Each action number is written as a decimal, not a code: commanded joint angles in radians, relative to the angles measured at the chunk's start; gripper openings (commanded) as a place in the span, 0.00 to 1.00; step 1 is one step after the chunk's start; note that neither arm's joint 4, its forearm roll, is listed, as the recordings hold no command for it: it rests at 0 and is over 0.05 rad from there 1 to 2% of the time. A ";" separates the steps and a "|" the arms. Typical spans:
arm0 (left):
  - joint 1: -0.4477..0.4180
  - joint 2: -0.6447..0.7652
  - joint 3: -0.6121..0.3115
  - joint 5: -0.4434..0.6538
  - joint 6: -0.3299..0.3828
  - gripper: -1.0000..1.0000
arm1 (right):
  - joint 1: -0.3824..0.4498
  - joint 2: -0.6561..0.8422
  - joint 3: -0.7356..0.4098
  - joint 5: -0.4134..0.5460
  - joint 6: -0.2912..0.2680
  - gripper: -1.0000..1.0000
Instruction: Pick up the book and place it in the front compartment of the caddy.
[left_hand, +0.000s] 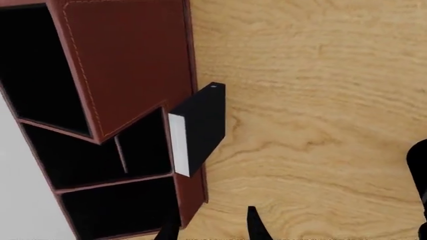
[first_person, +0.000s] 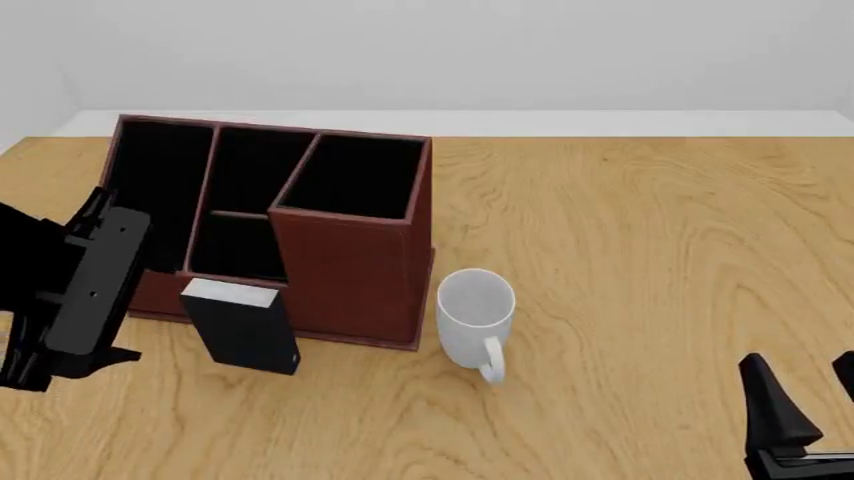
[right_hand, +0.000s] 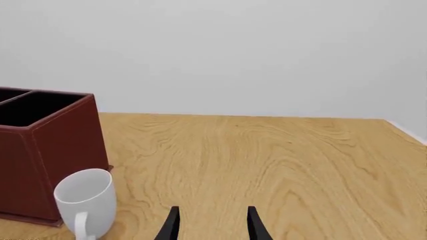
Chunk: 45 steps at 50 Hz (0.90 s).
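Observation:
The black book (first_person: 242, 327) stands upright on the table with its white-grey page edge on top, right against the outside of the low front wall of the reddish-brown caddy (first_person: 355, 272). In the left wrist view the book (left_hand: 201, 127) lies alongside the caddy (left_hand: 133, 55) wall, outside the black compartments. My left gripper (left_hand: 210, 227) is open and empty, hovering left of the book (first_person: 67, 362), apart from it. My right gripper (first_person: 807, 392) is open and empty at the near right, far from both (right_hand: 210, 223).
A white mug (first_person: 475, 308) stands upright just right of the caddy's tall front corner, handle toward me; the right wrist view shows the mug (right_hand: 84, 201) beside the caddy (right_hand: 53, 145). Bare wooden table (first_person: 641, 260) spreads to the right.

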 joint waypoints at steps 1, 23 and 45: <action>0.021 0.066 -0.058 -0.023 0.026 1.00 | -0.001 0.000 0.004 -0.003 -0.011 1.00; -0.001 0.148 0.021 -0.192 0.007 1.00 | -0.011 0.000 0.006 -0.004 -0.015 1.00; -0.037 0.253 0.038 -0.353 -0.042 1.00 | -0.020 0.007 0.010 -0.009 -0.020 1.00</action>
